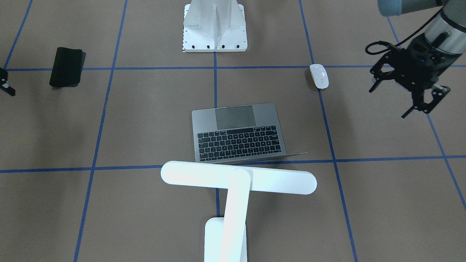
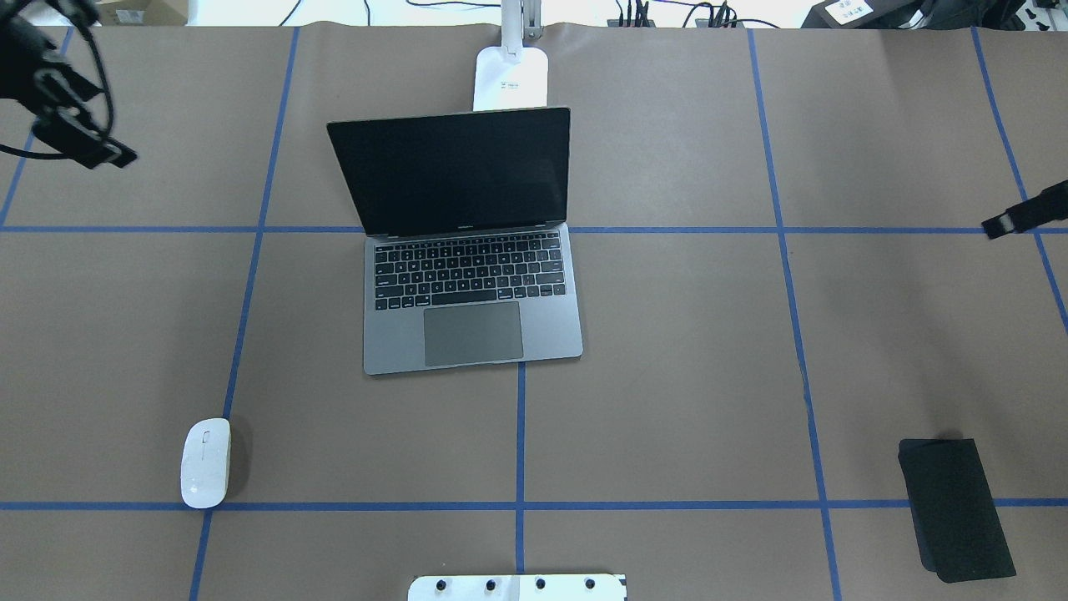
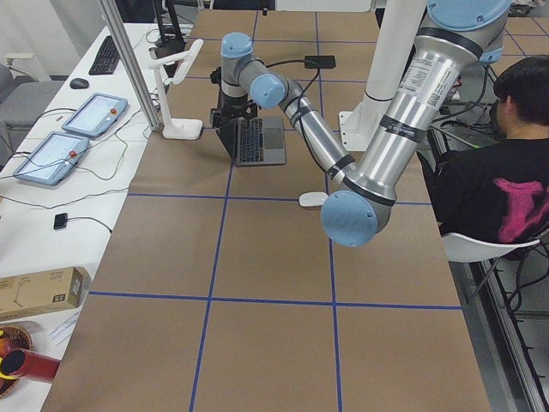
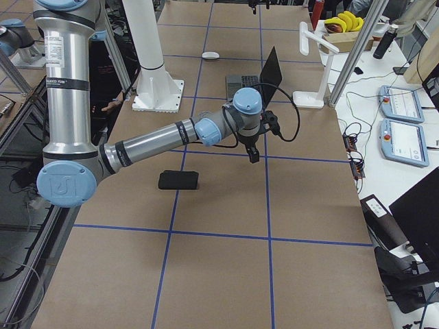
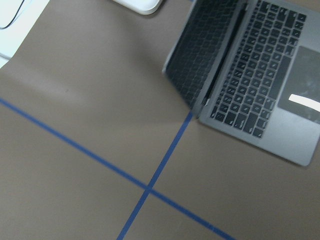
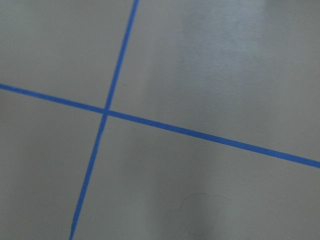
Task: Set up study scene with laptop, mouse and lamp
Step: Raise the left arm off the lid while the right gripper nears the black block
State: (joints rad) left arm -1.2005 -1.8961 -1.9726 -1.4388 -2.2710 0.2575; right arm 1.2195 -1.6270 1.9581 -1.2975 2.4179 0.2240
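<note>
The grey laptop (image 1: 236, 133) stands open in the middle of the table, screen dark; it also shows in the overhead view (image 2: 471, 284) and the left wrist view (image 5: 250, 75). The white lamp (image 1: 238, 178) stands just behind the laptop's lid, with its base (image 2: 511, 75) at the far edge. The white mouse (image 1: 319, 75) lies apart from the laptop, on the robot's left front (image 2: 205, 462). My left gripper (image 1: 387, 103) hovers open and empty, beyond the mouse on the left side (image 2: 79, 138). My right gripper (image 2: 1022, 213) shows only as a tip at the right edge.
A black rectangular mat (image 2: 955, 509) lies at the front right (image 1: 66, 67). A white bolted bracket (image 1: 214, 27) sits at the robot's edge of the table. Blue tape lines cross the brown table. A person sits beside the table in the exterior left view.
</note>
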